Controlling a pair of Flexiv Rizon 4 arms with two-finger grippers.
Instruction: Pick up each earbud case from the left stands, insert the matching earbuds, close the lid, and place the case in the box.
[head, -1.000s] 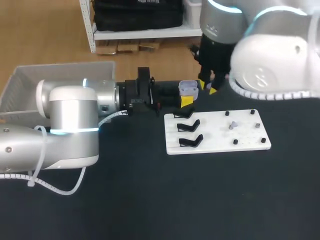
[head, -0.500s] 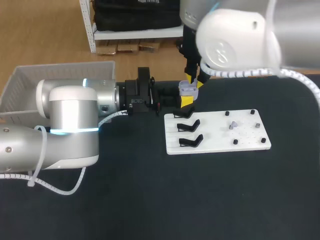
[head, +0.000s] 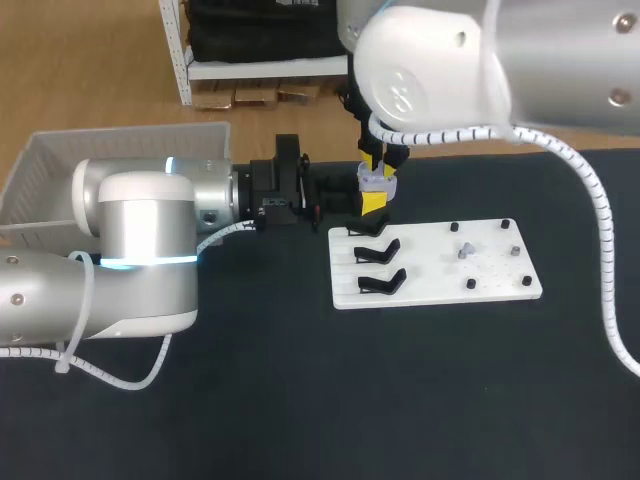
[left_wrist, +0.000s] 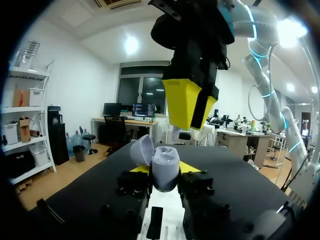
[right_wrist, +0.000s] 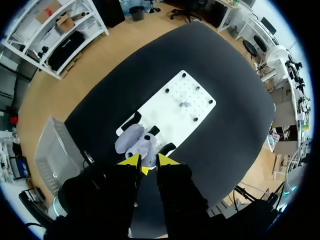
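Left pincer (left_wrist: 165, 176) is clamped on the lilac earbud case (left_wrist: 165, 165), holding it level above the worktop (head: 400, 400), just behind the white board (head: 440, 262) with its black stands (head: 380, 250). Its lid (left_wrist: 141, 150) is swung open, probably so an earbud can go in from above. The right pincer (head: 378, 160) hangs directly over the open case, aimed down at it; it is closed on something, most likely an earbud. A second ago the right arm sat further right and behind the case. It has since swung across to line up over it, while the left arm has kept still. The box (head: 40, 160) waits at the far left.
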